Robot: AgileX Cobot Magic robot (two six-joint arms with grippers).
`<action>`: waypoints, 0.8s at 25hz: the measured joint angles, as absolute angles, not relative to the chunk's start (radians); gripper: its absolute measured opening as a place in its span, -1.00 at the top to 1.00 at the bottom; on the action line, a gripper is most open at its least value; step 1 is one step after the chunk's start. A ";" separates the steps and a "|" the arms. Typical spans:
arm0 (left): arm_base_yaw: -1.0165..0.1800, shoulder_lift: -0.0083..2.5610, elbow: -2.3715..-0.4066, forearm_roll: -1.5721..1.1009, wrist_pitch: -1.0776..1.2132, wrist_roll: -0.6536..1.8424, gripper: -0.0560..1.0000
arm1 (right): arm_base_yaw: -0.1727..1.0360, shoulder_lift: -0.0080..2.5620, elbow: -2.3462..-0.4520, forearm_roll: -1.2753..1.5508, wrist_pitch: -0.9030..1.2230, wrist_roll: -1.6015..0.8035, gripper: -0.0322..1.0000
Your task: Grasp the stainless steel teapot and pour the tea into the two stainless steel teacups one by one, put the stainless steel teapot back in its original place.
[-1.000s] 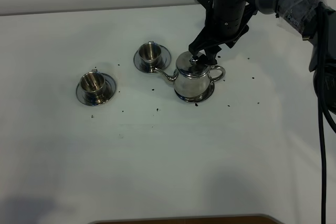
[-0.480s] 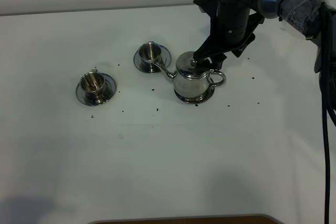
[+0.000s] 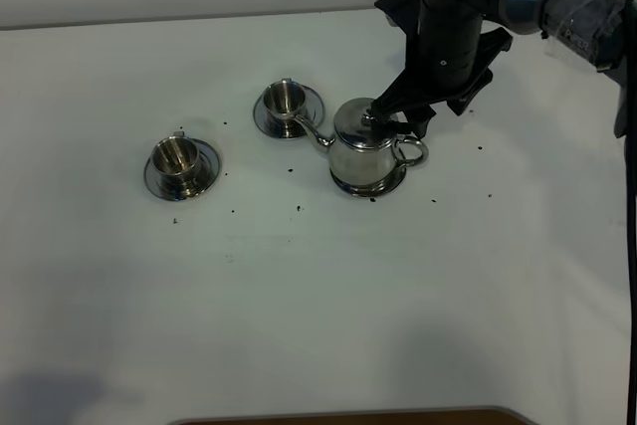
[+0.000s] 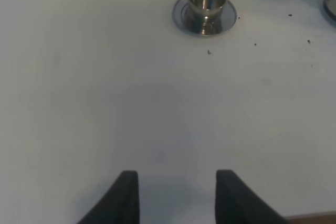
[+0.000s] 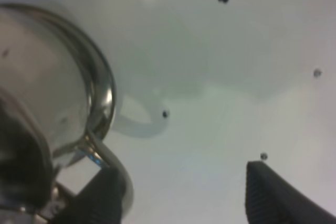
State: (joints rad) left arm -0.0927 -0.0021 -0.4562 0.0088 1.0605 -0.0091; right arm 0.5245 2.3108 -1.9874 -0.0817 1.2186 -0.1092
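Since polished steel gives little grip and the stainless steel teapot (image 3: 364, 151) is likely heavy with tea, the high camera suggests the loop handle (image 3: 411, 151) as the one sound place to hold it. The domed lid and round belly would probably slide out of a pinch. The pot stands upright on its saucer (image 3: 397, 182), its spout toward the nearer of the two teacups (image 3: 285, 99); the other cup (image 3: 175, 156) sits well apart, to the left in this view. The right hand (image 3: 396, 118) hovers just above the lid and handle, spread, pinching nothing. Dark specks (image 3: 299, 208) dot the worktop (image 3: 299, 306). From the left wrist, the left hand (image 4: 176, 198) is spread over bare worktop, far from the pot, with one cup on its saucer ahead of it. From the right wrist, the pot's rounded body (image 5: 47, 77) fills one side, and the bright curve of the handle lies just beside one finger (image 5: 105, 198), while the other finger stands well clear. The handle is stiff and thin, so I judge a firm squeeze across it, low on the loop, would best stop the pot swinging when tipped.
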 joint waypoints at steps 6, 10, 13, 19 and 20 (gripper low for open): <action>-0.093 -0.002 -0.456 0.009 1.061 -0.009 0.15 | 0.524 2.304 -1.969 -0.054 1.219 -0.108 -0.06; -0.093 -0.002 -0.456 0.009 1.061 -0.009 0.15 | 0.524 2.303 -1.958 -0.021 1.217 -0.105 -0.06; -0.093 -0.002 -0.456 0.009 1.061 -0.009 0.15 | 0.524 2.302 -1.926 -0.013 1.218 -0.102 -0.06; -0.093 -0.002 -0.456 0.009 1.061 -0.009 0.15 | 0.524 2.284 -1.860 0.000 1.220 -0.098 -0.06; -0.093 -0.002 -0.456 0.009 1.061 -0.009 0.15 | 0.524 2.283 -1.858 0.000 1.219 -0.098 -0.06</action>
